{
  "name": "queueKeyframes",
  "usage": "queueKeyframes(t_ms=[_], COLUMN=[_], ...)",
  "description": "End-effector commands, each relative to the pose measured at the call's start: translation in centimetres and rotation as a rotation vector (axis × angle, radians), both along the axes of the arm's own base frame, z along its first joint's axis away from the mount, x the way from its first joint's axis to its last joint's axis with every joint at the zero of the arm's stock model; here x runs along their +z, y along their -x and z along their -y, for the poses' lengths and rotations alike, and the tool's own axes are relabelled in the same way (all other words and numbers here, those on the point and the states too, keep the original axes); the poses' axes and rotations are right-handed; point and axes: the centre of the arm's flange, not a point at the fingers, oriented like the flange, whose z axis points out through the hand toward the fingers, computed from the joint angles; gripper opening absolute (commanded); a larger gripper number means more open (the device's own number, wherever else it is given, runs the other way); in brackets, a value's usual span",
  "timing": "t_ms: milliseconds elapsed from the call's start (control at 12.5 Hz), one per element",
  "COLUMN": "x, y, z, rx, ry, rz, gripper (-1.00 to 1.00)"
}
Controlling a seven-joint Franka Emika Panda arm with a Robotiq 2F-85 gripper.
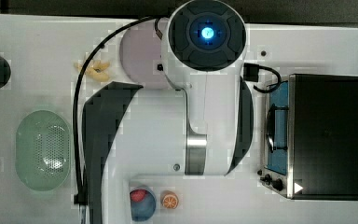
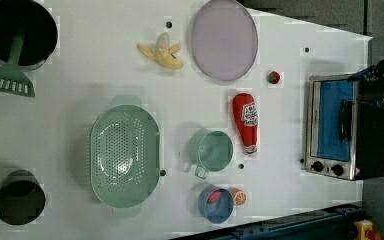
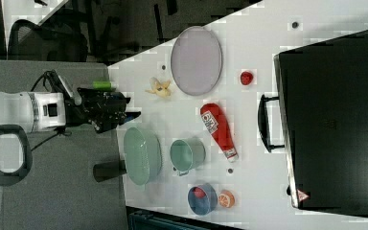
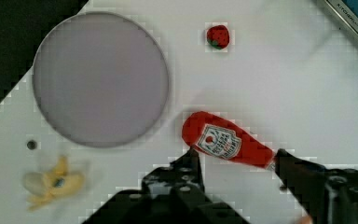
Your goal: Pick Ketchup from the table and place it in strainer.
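While the strainer (image 2: 124,155) sits empty beside the green mug (image 2: 211,150), the ketchup (image 2: 245,121) lies flat on the table (image 2: 80,75) between mug and toaster oven (image 2: 336,127). It looks soft, light and plush; the body's middle appears the best hold. The gripper (image 4: 237,163) hangs above it, jaws apart, holding nothing.

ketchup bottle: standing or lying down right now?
Lying down. The ketchup rests on its side on the table, label facing up, between the mug and the toaster oven.
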Motion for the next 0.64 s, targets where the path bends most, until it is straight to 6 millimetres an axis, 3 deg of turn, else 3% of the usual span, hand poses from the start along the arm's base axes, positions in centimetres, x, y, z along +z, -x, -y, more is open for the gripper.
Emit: queueKeyframes(t_ms=[80, 240, 640], x=[5.8, 5.2, 0.7], y=[8.4, 8.5, 7.5], z=[3.8, 3.7, 1.8], rx=[-0.057, -0.050, 0.142], ry=[-0.023, -0.024, -0.028], rz=[-0.034, -0.046, -0.074], gripper=[0.59, 0.99, 1.00])
